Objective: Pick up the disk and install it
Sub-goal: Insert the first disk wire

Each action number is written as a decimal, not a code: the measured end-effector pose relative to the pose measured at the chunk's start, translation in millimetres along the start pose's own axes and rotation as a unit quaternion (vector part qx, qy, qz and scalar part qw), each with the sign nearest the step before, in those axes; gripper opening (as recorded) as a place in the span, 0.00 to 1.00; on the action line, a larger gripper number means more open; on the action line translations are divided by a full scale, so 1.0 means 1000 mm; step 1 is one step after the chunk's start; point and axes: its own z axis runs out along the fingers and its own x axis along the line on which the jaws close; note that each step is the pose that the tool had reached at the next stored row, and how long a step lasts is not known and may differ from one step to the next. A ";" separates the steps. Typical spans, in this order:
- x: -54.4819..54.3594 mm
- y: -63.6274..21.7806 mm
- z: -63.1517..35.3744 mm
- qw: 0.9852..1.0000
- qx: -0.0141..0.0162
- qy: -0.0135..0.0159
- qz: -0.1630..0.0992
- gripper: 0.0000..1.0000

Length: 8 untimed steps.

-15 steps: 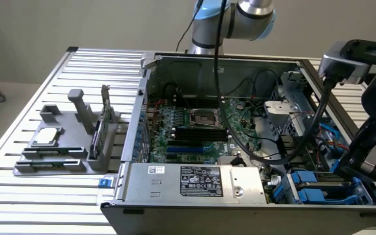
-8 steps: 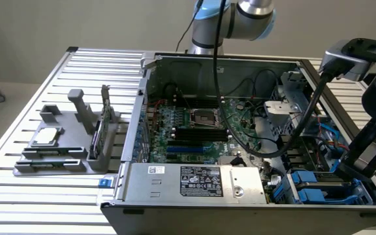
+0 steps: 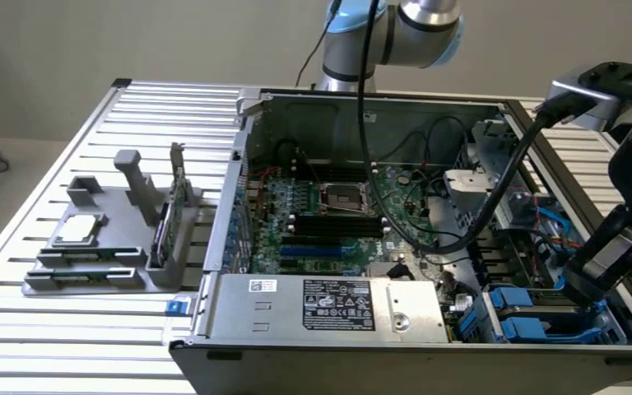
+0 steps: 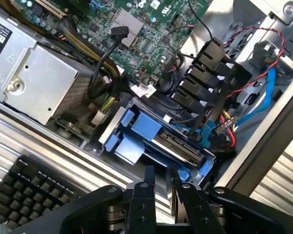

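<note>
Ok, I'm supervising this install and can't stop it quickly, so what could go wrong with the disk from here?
The gripper sits close to the disk in its bay, and a blue cable hangs beside that bay; it might snag. If the disk's blue rails enter skewed, it could jam. The arm's black cable drapes over the motherboard and may catch parts.
</note>
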 end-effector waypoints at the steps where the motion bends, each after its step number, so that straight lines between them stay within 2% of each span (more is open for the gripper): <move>1: 0.000 0.0000 0.0000 1.000 0.001 0.001 0.007 0.25; 4: 0.000 0.0000 0.0000 1.000 0.002 0.003 0.029 0.25; 8: 0.000 0.0000 0.0000 0.998 0.004 0.005 0.058 0.25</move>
